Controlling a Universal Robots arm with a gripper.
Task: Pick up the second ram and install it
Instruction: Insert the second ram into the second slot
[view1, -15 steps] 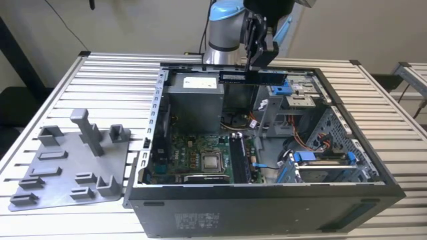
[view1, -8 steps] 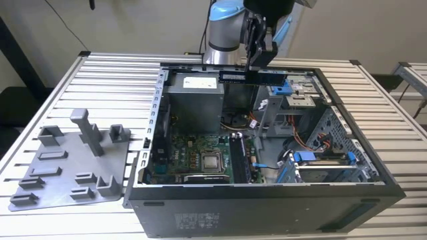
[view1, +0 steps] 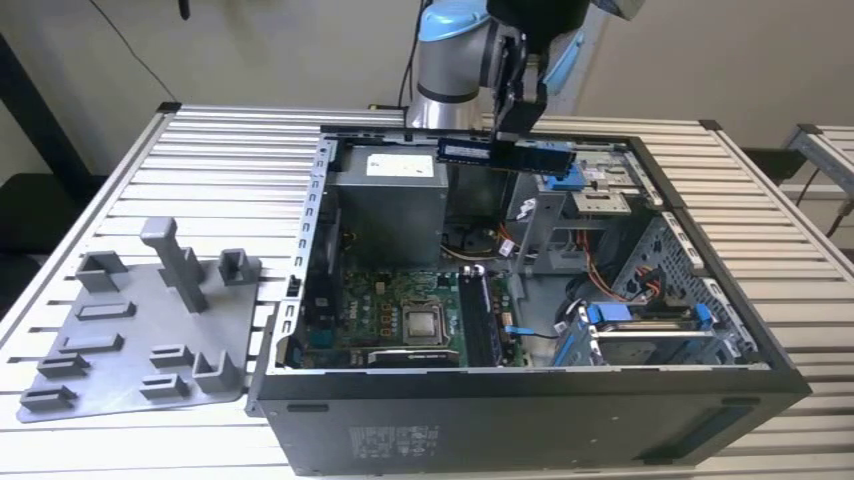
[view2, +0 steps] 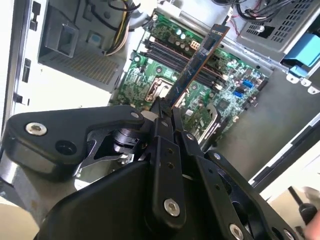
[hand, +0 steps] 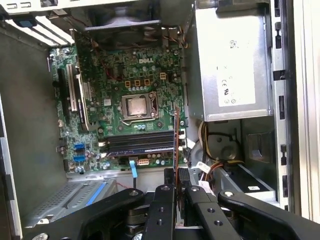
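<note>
The second ram is a long dark stick that hangs level above the open computer case, over its far side. My gripper is shut on it from above. In the second wrist view the ram sticks out from between the black fingers of the gripper, over the green motherboard. In the first wrist view the ram shows edge-on from the gripper, beside the dark memory slots.
A grey power-supply box fills the case's far corner on the exterior view's left. A drive cage with blue clips and loose cables sit at the right. A grey fixture plate with posts lies on the slatted table.
</note>
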